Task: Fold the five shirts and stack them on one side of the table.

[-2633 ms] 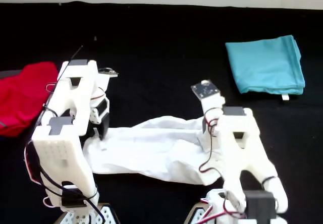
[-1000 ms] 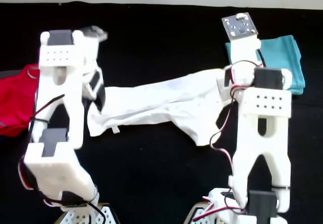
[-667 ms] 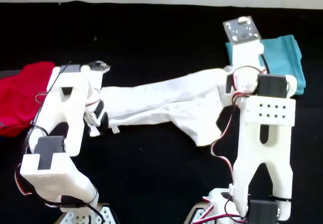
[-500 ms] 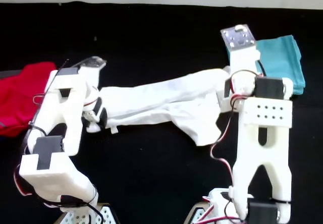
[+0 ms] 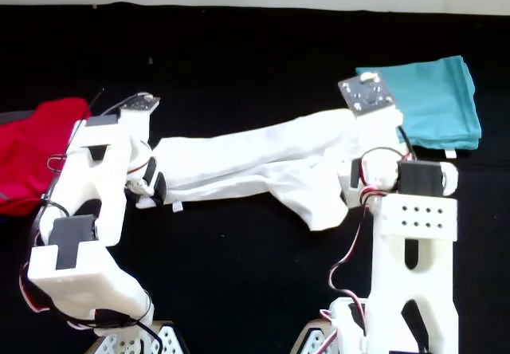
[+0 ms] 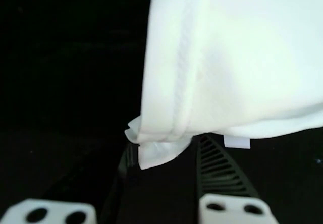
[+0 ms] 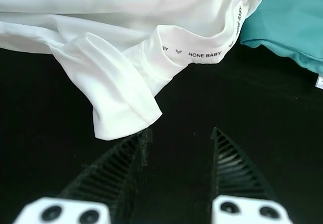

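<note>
Stretching across the black table (image 5: 239, 51), a white shirt (image 5: 255, 159) lies drawn out long and rumpled between the two arms, its hem end to the left and its collar end to the right.

The left arm (image 5: 80, 234) rises from its base at the near edge, leans over the table and bends its wrist down to the shirt's left end. In the left wrist view the left gripper (image 6: 164, 148) is released, jaws standing apart. The corner of the doubled hem (image 6: 166, 133) lies between their tips, and whether either jaw touches the cloth cannot be told.

The right arm (image 5: 414, 218) stands upright on the right side, its wrist tipped over the shirt's other end. The right gripper (image 7: 180, 130) is likewise released and grasps nothing. Its jaws are spread above bare black table, just short of a turned sleeve cuff (image 7: 126, 115). The collar (image 7: 202, 47), lined with printed tape, lies a little beyond.

A folded teal shirt (image 5: 426, 103) sits at the far right of the table, and in the right wrist view the white collar reaches its edge. A red shirt (image 5: 32, 151) lies crumpled at the left edge, apart from the white one.
</note>
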`<state>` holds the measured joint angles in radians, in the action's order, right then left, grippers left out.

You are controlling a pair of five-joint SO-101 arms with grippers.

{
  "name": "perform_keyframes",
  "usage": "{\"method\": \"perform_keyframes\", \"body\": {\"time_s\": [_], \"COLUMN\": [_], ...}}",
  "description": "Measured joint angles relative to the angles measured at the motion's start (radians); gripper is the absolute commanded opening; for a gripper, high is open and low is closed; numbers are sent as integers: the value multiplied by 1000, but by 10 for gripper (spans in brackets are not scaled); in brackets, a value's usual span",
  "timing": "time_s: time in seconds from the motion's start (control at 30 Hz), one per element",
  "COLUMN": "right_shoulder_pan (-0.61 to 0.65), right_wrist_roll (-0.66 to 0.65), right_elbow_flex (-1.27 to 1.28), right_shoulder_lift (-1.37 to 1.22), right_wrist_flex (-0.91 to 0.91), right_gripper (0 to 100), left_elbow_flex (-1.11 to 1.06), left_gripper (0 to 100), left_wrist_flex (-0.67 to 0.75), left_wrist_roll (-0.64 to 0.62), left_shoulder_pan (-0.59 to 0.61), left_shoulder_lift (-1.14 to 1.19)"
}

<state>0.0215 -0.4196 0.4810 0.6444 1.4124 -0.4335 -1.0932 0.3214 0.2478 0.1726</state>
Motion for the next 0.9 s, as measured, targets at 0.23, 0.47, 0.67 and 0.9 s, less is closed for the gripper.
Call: {"method": "perform_keyframes", "body": {"time_s": [0.23,0.47,0.67,0.9], "right_shoulder_pan": [0,0,0,0], "right_wrist_roll": [0,0,0,0], "right_elbow_flex": [86,196,308,480], "right_shoulder_lift": [72,181,264,262], "right_wrist_flex": [0,0,-29,-173], "right_gripper": [184,184,184,185], "left_elbow_flex": [-64,-64,-28,207], "left_gripper": [98,9,9,9], "left_wrist_flex": [81,81,-6,-299], "left_wrist_roll": [0,0,0,-52], "left_shoulder_pan": [-18,-80,-120,-127], "left_shoulder_lift": [-31,-32,-37,-35]}}
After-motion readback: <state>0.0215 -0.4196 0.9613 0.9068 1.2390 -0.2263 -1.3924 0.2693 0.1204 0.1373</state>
